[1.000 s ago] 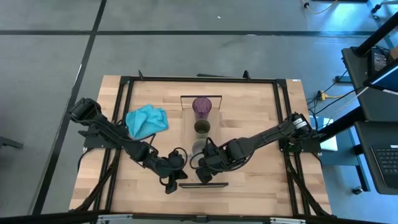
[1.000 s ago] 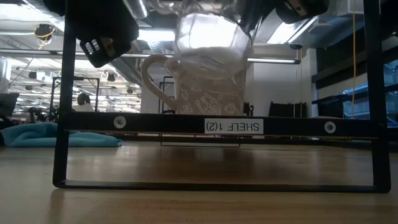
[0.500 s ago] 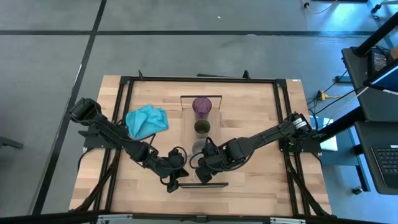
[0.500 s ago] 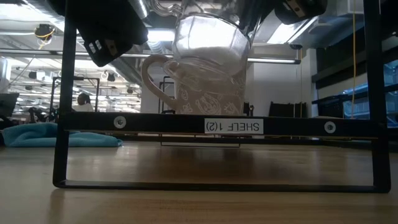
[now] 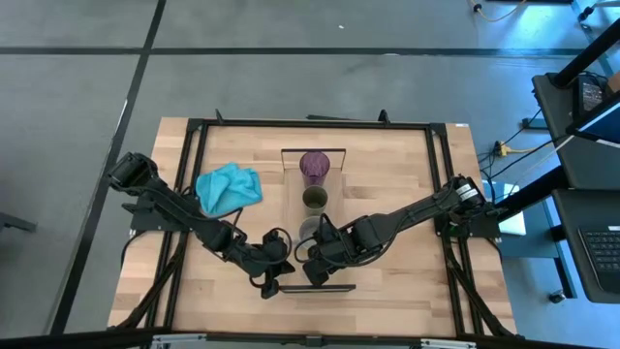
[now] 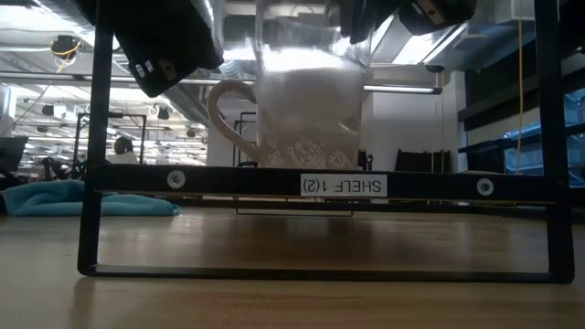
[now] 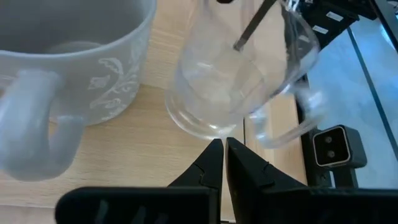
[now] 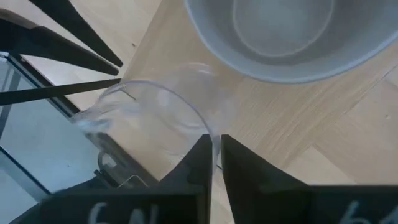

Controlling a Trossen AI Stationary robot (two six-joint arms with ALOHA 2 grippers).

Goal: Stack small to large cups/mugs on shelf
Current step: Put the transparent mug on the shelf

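On the narrow light-wood shelf (image 5: 313, 215), which runs from twelve toward six o'clock down the middle of the table (image 5: 407, 165), the tall purple tumbler (image 5: 314, 166) stands at the twelve o'clock end, the small dark olive cup (image 5: 315, 199) just beside it toward six, and the grey handled mug (image 7: 68, 56) next in line, with its handle at the nine o'clock side in the low view. The clear glass (image 8: 146, 121) is held above the board just beside the mug at the six o'clock end. The right gripper (image 8: 215, 152) is at the glass, its two fingers nearly pressed together with the glass rim in the narrow gap between them. The left gripper (image 7: 224, 155) sits close to the base of the glass, fingers pressed together, holding nothing. A teal cloth (image 5: 229, 187) lies on the table at nine o'clock from the tumbler.
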